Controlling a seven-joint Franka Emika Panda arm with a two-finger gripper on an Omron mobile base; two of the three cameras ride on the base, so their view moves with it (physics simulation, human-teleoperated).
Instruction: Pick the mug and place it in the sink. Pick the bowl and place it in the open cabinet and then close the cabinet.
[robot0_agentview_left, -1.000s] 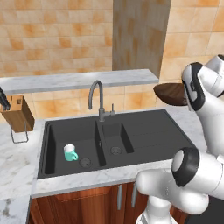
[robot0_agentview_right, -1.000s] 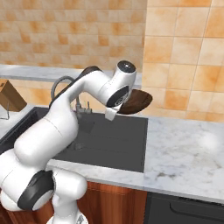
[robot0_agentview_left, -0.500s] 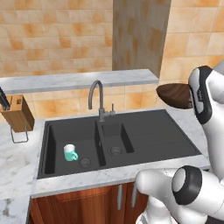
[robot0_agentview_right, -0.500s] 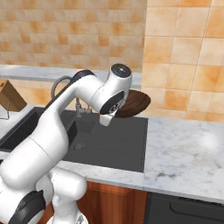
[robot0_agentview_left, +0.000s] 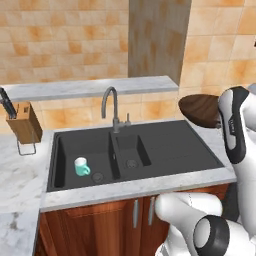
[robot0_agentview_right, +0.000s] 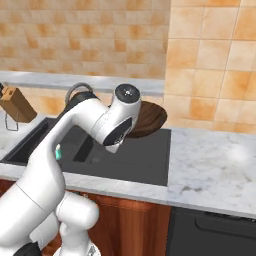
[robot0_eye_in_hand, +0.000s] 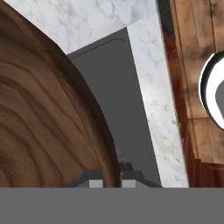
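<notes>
Left base view, read from nine o'clock across to three: a wooden knife block (robot0_agentview_left: 23, 123) stands on the marble counter (robot0_agentview_left: 20, 190), then comes the dark grey sink (robot0_agentview_left: 165, 145) with its grey gooseneck tap (robot0_agentview_left: 113, 107) at the back. The mug (robot0_agentview_left: 81, 166), teal with a white inside, sits upright on the floor of the left basin, mouth up, handle pointing toward about four o'clock. At three o'clock the bowl (robot0_agentview_left: 200, 110) is held in the air over the sink's right end, beside the white arm. It is wide, round and dark brown with a plain wood grain, and its broad face lies roughly level with the rim turned up, so its wide axis runs across the picture. In the right base view the bowl (robot0_agentview_right: 147, 120) shows at the centre, partly behind the arm, above the sink's right part (robot0_agentview_right: 145, 155). The hand view has the bowl's grained wall (robot0_eye_in_hand: 48, 122) at nine o'clock, and the gripper (robot0_eye_in_hand: 107, 180) at six o'clock is pinched closed on the rim, a fingertip on each side.
</notes>
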